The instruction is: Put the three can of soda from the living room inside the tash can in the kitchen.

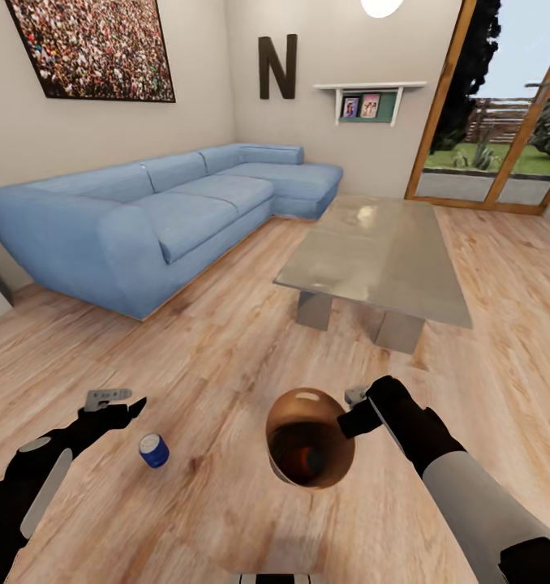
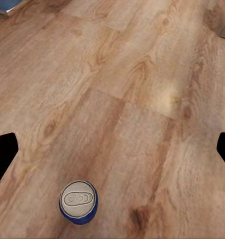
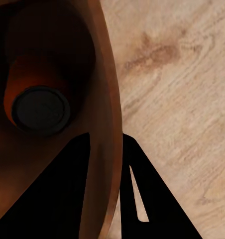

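Standing upright on the light wood floor [image 1: 226, 341] is 1 small blue soda can with a silver top [image 1: 153, 450], just beside your wide-open, empty left claw [image 1: 121, 403]. Your right claw [image 1: 352, 418] pinches the rim of the round copper-brown bin [image 1: 285, 422], likely so cans drop in; 1 orange can [image 3: 38, 107] lies inside.

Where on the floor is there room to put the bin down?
Bare floor lies between the sofa and the table. More lies right of the table, toward the glass door. It is mostly bare near the robot too: only the blue can stands by the left tool, beside the bin.
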### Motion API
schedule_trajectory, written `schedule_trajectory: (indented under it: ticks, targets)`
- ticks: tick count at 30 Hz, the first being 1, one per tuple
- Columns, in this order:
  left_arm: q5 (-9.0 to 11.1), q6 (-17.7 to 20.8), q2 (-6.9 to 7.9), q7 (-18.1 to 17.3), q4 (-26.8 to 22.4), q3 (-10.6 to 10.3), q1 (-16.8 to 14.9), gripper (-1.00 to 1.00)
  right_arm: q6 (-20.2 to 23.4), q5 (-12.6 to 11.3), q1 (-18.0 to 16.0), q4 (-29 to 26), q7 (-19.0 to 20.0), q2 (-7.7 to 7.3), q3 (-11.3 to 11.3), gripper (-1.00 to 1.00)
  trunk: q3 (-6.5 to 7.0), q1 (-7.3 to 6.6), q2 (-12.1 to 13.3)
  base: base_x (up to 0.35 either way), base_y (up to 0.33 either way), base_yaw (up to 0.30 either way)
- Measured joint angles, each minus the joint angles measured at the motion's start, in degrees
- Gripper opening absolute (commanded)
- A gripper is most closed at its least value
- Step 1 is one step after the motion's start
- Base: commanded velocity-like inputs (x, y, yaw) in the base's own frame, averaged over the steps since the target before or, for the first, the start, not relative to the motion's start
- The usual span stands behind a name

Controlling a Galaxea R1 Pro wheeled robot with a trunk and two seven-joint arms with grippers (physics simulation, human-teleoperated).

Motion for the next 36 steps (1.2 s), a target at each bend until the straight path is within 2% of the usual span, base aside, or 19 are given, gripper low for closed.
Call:
schedule_trajectory:
  ticks: [5,8,10,13,14,16,17,18,20,23,26,31,36]
  targets:
    - [-0.3,0.4,-0.09,0.4,0.0,-1.7,0.0,1.00,0.1,-0.3,0.0,0.0,-0.1,0.06,0.0,-1.00,0.00,0.00,0.0,0.155,0.294,0.000]
    - [-0.3,1.3,-0.11,1.1,-0.1,-3.7,-0.1,1.00,0.0,-0.2,0.0,0.0,-0.1,0.06,0.0,-1.00,0.00,0.00,0.0,0.227,0.251,0.000]
    - [-0.3,4.3,-0.41,2.8,-0.1,-6.2,-0.1,1.00,0.0,-0.1,0.0,0.0,-0.1,0.11,-0.1,-1.00,0.00,0.00,0.0,0.265,0.215,0.000]
    - [-0.4,5.3,-2.12,4.4,0.5,-8.4,-0.1,1.00,0.1,-0.3,0.0,0.0,-0.1,0.09,-0.1,-1.00,0.00,0.00,0.0,0.278,0.199,0.000]
    - [-0.3,5.5,-3.39,5.1,1.8,-9.7,-0.2,1.00,0.0,-0.3,0.0,0.0,-0.1,0.08,-0.1,-1.00,0.00,0.00,0.0,0.285,0.188,0.000]
    - [-0.4,5.4,-4.82,5.6,3.6,-11.4,-0.3,1.00,0.0,-0.1,0.0,0.0,-0.1,0.08,-0.1,-1.00,0.00,0.00,0.0,0.288,0.184,0.000]
    - [-1.0,5.0,-5.93,5.9,5.6,-12.9,-0.5,1.00,0.0,0.0,0.0,0.0,-0.1,0.08,-0.1,-1.00,0.00,0.00,0.0,0.291,0.179,0.000]
    - [-3.3,2.7,-7.22,6.2,10.0,-14.6,-0.8,1.00,0.0,0.0,0.0,0.0,-0.1,0.07,-0.1,-1.00,-0.01,0.01,0.0,0.292,0.177,0.000]
    - [-5.1,0.0,-8.27,6.3,13.3,-15.3,-0.9,1.00,0.0,-0.1,0.0,0.0,-0.1,0.07,-0.1,-1.00,0.00,0.00,0.0,0.292,0.177,0.000]
    - [-6.4,-3.2,-9.81,6.3,17.2,-15.8,-1.0,1.00,0.0,-0.1,0.0,0.0,-0.2,0.11,-0.1,-1.00,0.00,0.00,0.0,0.293,0.176,0.000]
    - [-6.8,-5.2,-10.49,6.4,20.0,-16.1,-1.0,1.00,0.0,0.0,0.0,0.0,-0.2,0.12,-0.1,-1.00,0.00,0.00,0.0,0.286,0.169,0.000]
    - [-7.1,-13.5,-11.02,6.4,24.4,-16.5,-1.0,1.00,0.0,-0.2,0.0,-0.1,-0.1,0.11,-0.1,-1.00,0.00,0.00,0.0,0.130,0.072,0.000]
    - [-7.0,-16.5,-11.09,6.4,25.6,-15.9,-1.0,1.00,0.0,-0.1,0.0,-0.1,-0.1,0.14,0.0,-1.00,0.00,0.00,0.0,0.022,0.012,0.000]
